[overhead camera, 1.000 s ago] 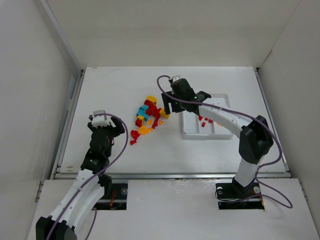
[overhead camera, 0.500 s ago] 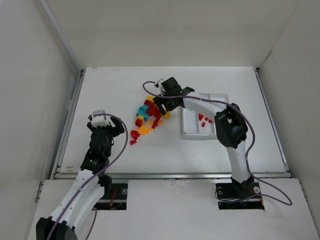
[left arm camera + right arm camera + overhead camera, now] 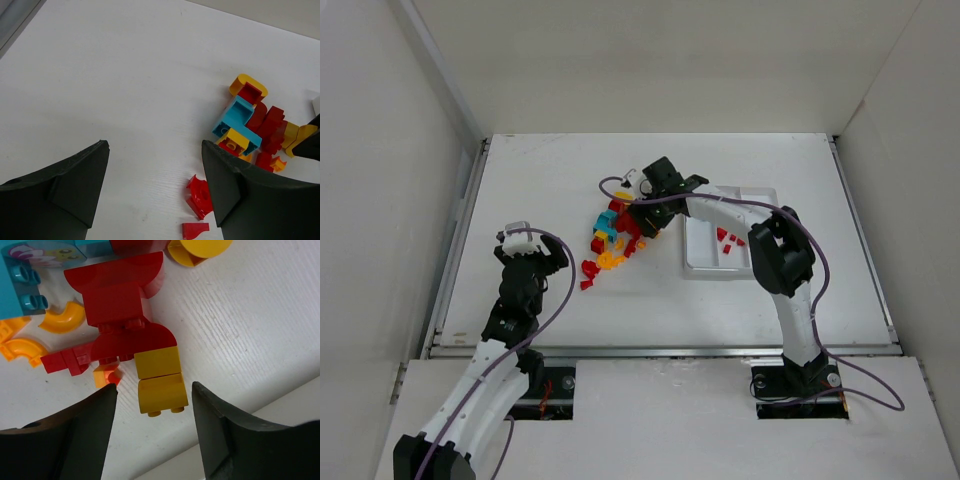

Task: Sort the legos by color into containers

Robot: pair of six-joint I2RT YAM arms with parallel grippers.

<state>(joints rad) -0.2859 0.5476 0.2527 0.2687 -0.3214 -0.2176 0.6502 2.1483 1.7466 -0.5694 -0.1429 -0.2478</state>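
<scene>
Right hand (image 3: 153,389): mine, released, jaws spread either side of a yellow brick (image 3: 162,396), not gripping it.
Left hand (image 3: 155,167): released, empty, above bare counter (image 3: 100,75) toward the front-left.
Legos (image 3: 615,235): heaped mid-counter, just left of the tray.
Tray (image 3: 732,272): right side, a few red bricks (image 3: 728,240) inside.

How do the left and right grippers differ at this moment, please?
The right gripper hangs close over the lego pile, while the left gripper sits back from it, to one side. A yellow brick lies between the right gripper's fingers, touching neither; the left gripper's gap shows mainly table. Both are open and hold nothing.
</scene>
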